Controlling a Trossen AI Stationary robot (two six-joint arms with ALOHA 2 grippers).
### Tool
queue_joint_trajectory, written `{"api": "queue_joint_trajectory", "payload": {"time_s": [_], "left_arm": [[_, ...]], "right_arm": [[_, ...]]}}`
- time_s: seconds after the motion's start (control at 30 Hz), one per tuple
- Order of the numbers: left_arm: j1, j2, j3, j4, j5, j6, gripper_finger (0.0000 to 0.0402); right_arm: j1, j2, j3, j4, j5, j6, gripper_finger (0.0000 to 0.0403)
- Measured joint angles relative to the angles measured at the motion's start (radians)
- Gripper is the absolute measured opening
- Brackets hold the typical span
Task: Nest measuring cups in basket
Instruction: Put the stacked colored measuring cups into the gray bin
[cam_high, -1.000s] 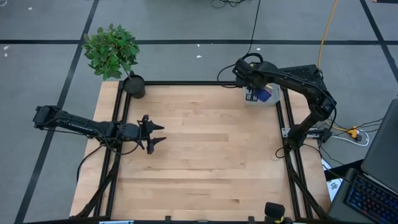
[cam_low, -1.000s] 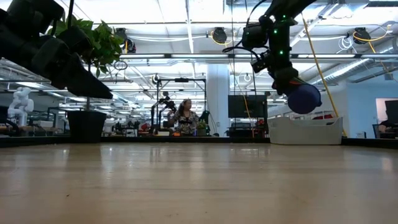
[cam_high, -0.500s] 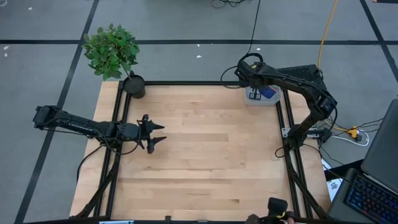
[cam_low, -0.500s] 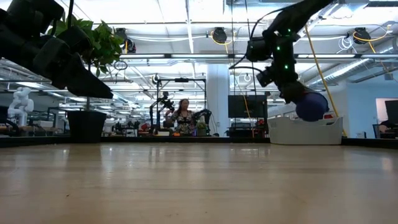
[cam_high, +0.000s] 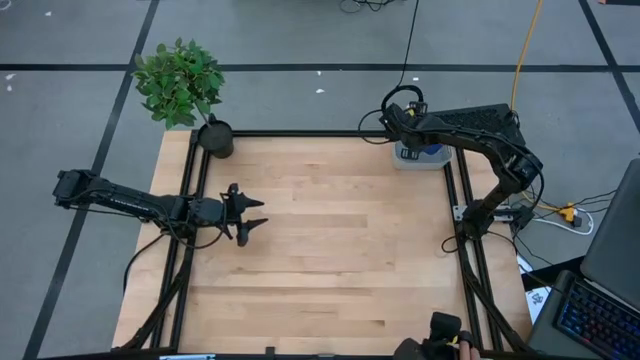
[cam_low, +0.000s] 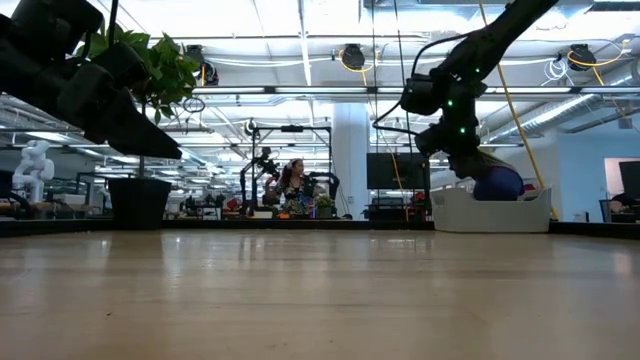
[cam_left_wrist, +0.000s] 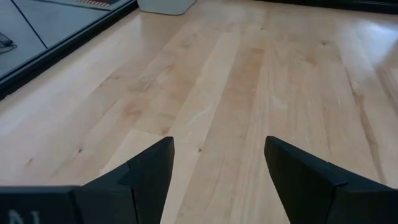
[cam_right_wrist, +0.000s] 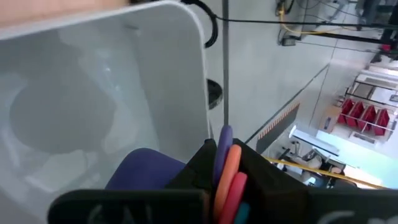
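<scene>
Right claw (cam_right_wrist: 227, 171) clamping stacked measuring cups (cam_right_wrist: 229, 163) over basket (cam_right_wrist: 93, 81), handles visible only from wrist, left claw (cam_left_wrist: 217, 168) open.

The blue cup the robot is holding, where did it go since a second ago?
The right gripper came down with the stack of measuring cups, from above the basket to its rim. It is still shut on their handles; the right wrist view shows the cups over the basket's bare floor. The left gripper stayed open above the table, and the plant did not move.
</scene>
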Motion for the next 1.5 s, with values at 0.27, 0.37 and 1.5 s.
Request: {"api": "queue_joint_trajectory", "payload": {"time_s": [0.27,0.37,1.5], "left_arm": [[0.0,0.0,0.0,0.0,-0.003,0.0,0.0255],[0.0,0.0,0.0,0.0,-0.003,0.0,0.0255],[0.0,0.0,0.0,-0.009,-0.003,-0.004,0.0255]], "right_arm": [[-0.007,0.03,-0.011,0.044,-0.012,-0.007,0.0017],[-0.007,0.064,-0.011,0.045,-0.013,-0.007,0.0017],[-0.032,0.144,-0.01,0.061,-0.065,0.124,0.0038]]}}
